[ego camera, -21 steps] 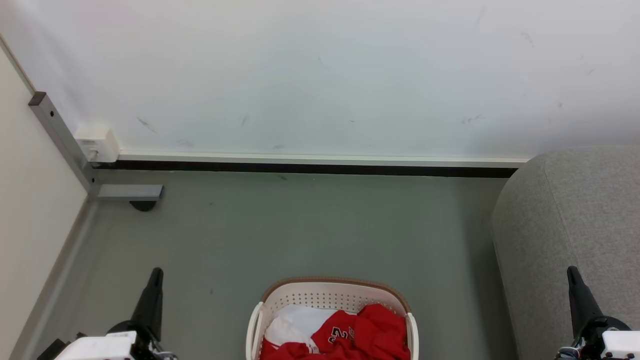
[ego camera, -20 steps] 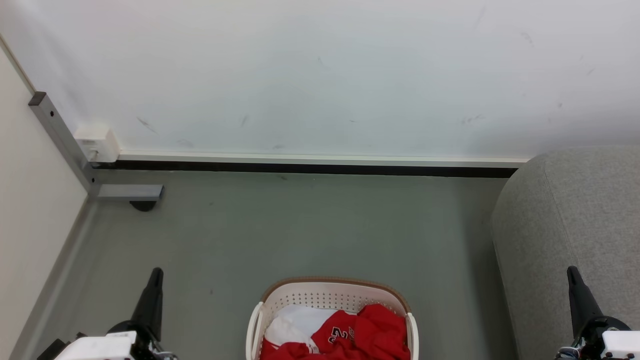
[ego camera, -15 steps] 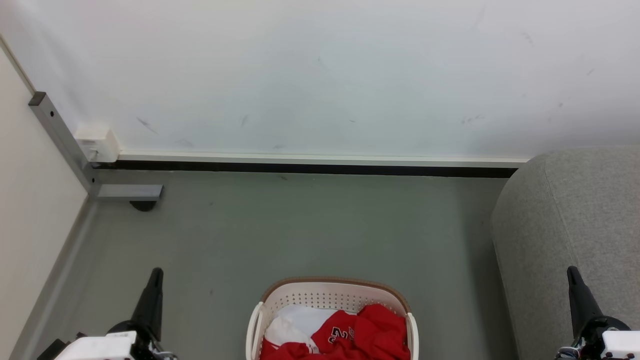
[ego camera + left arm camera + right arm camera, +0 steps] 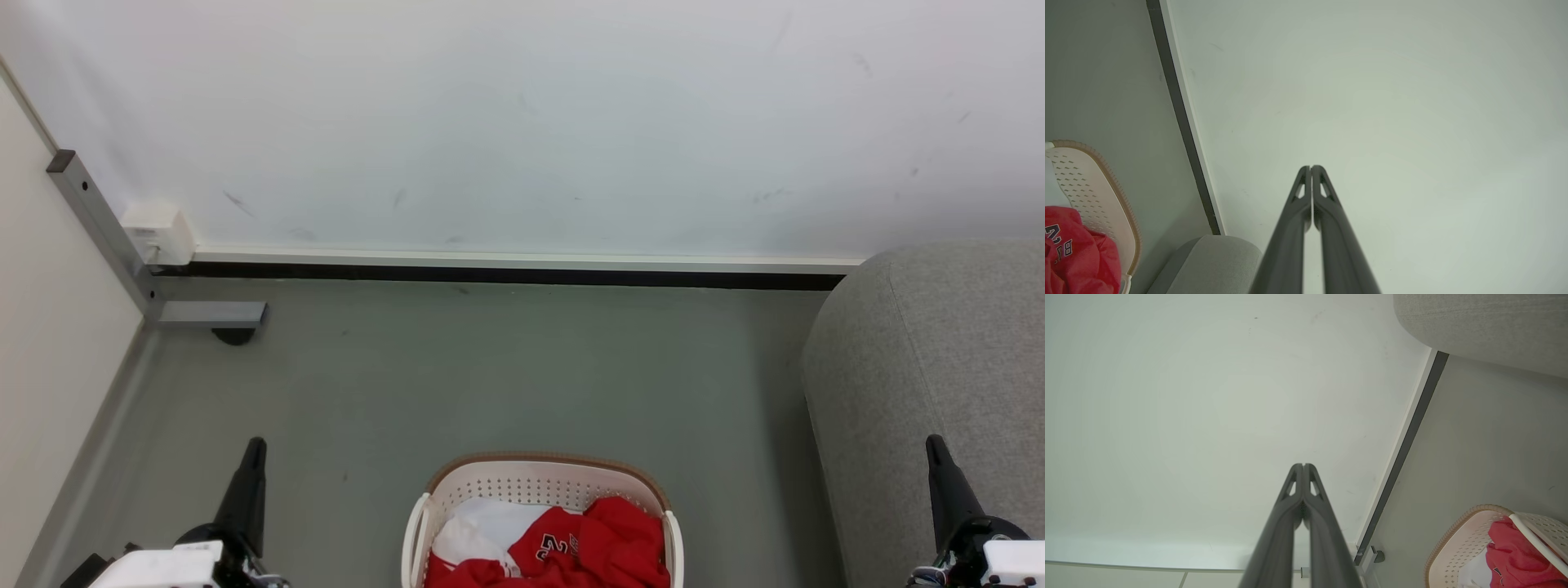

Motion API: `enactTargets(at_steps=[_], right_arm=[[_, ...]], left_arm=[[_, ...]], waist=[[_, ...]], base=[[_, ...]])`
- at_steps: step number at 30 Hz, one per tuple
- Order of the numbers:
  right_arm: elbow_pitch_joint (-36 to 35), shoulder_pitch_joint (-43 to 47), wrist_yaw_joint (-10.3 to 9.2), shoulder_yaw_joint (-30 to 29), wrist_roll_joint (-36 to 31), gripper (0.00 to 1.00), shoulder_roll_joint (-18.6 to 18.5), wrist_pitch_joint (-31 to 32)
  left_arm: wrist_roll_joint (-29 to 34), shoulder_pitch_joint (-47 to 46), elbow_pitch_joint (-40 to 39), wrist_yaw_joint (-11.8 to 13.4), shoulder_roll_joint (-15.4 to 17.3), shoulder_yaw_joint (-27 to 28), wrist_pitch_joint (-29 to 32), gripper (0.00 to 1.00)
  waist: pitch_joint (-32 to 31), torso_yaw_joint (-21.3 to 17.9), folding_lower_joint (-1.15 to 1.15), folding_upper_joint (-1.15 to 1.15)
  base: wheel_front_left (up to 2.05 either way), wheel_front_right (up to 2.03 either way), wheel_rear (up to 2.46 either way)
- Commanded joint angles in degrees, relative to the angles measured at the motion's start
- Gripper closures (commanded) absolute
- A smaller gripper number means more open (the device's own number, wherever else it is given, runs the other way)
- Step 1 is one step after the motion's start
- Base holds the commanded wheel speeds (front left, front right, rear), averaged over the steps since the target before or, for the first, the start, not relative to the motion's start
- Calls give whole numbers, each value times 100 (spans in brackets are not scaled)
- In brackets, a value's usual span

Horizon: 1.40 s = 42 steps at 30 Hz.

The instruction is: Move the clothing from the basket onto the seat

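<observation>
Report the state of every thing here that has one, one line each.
basket, upright on the floor, partly filled.
red clothing, crumpled inside the basket, not gripped.
white cloth, bunched inside the basket, beside the red clothing.
seat, no clothing on the part that shows.
left gripper, shut, holding nothing.
right gripper, shut, holding nothing.

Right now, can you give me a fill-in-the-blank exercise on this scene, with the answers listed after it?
The clothing lies in the basket, whose rim is ____.
The left gripper and the right gripper are both ____.
Going by the robot's own sides, the seat stands to the ____ of the basket.
Missing words: brown; shut; right.
</observation>
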Motion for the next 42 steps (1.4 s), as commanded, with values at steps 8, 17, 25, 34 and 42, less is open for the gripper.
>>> enactTargets(at_steps=[8,17,25,34,42], right_arm=[[-27,-77,-13,-7,-1,100,-43,15],[-27,-76,-13,-7,0,100,-42,15],[-27,-76,-13,-7,0,100,-43,15],[-27,-76,-13,-7,0,100,-43,15],[-27,-76,-13,-7,0,100,-43,15]], left_arm=[[-68,-47,-20,-25,42,7,18,100],[-68,-47,-20,-25,42,7,18,100],[-68,-47,-20,-25,42,6,18,100],[-68,-47,-20,-25,42,6,18,100],[-68,-47,-20,-25,42,6,18,100]], waist=[[0,0,0,0],[0,0,0,0],[0,0,0,0],[0,0,0,0],[0,0,0,0]], base=[[0,0,0],[0,0,0],[0,0,0],[0,0,0],[0,0,0]])
